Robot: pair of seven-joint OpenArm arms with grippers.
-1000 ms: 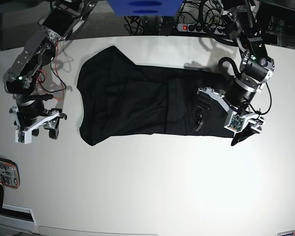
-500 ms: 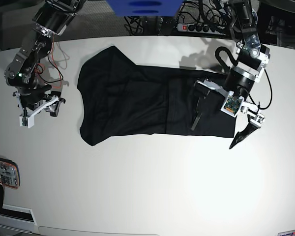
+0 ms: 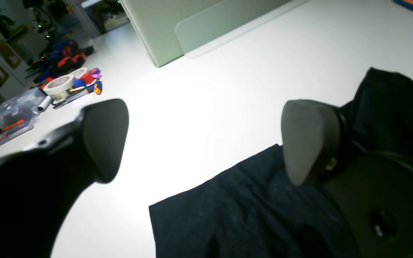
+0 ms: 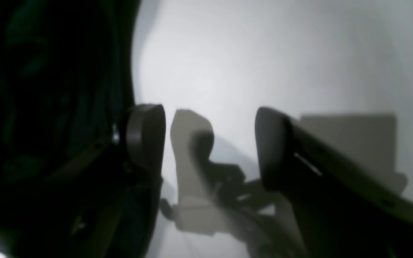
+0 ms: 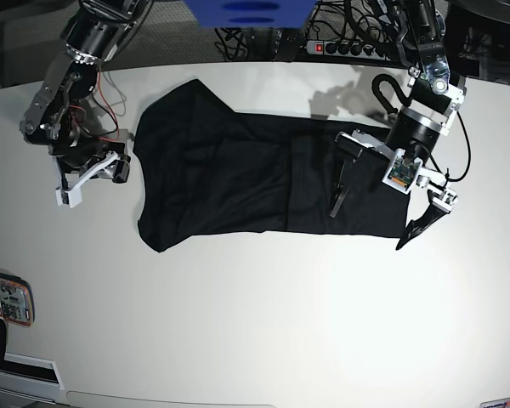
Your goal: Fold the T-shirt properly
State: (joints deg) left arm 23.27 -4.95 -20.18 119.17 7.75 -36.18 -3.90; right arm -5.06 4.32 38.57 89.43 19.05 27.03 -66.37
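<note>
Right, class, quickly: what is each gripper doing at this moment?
Left gripper: open, holding nothing, over the T-shirt edge.
Right gripper: open, holding nothing, beside the T-shirt.

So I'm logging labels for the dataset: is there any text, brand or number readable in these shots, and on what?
None can be read.
T-shirt: plain, no print.
Card at the table's near left edge: markings too small to read.
Boxes and tape roll in the left wrist view: too blurred.
</note>
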